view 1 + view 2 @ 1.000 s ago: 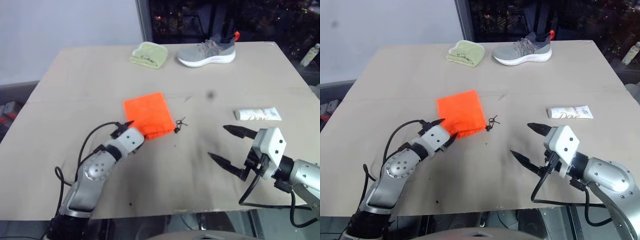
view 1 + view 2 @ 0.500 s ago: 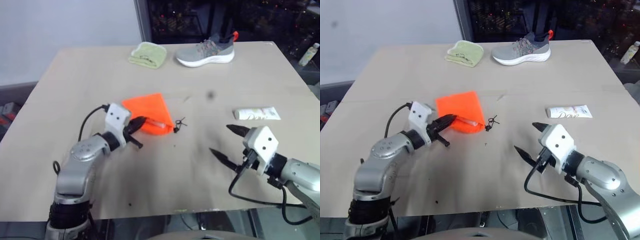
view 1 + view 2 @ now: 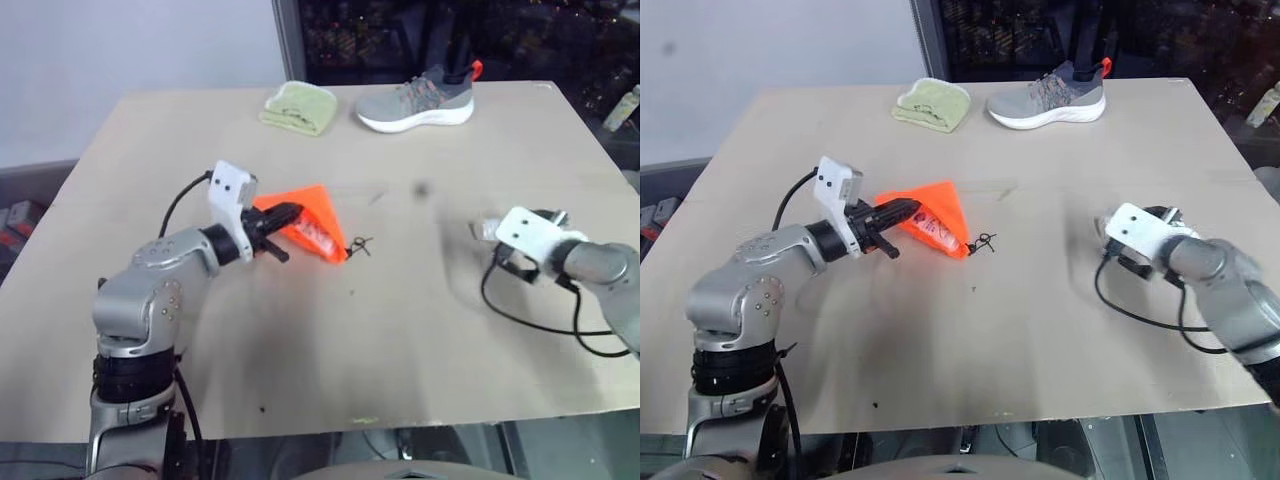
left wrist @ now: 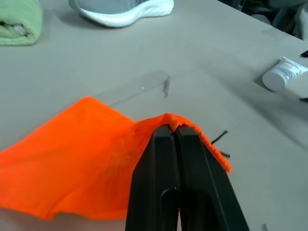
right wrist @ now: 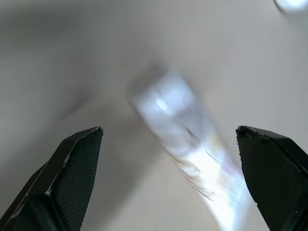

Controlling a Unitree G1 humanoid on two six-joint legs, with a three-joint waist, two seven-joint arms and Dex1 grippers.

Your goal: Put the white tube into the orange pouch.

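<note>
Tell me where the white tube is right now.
The white tube lies flat on the table's right side, well right of the orange pouch. In the right wrist view it sits between the open fingers of the right gripper, untouched.

The tube (image 5: pixel 192 159) is seen lying blurred on the table (image 5: pixel 72 57), framed between two wide-spread fingers (image 5: pixel 72 168) of the right gripper (image 5: pixel 166 178).

Pouch (image 3: pixel 318 222): bright orange w/ thin black cord (image 3: pixel 360 245). Tube (image 5: pixel 192 153): white, faint pale print. Cloth (image 3: pixel 298 107): light green. Shoe (image 3: pixel 416 101): grey, white sole, orange heel tab. Table (image 3: pixel 400 330): plain beige. Gripper fingers (image 4: pixel 179 183): black.
</note>
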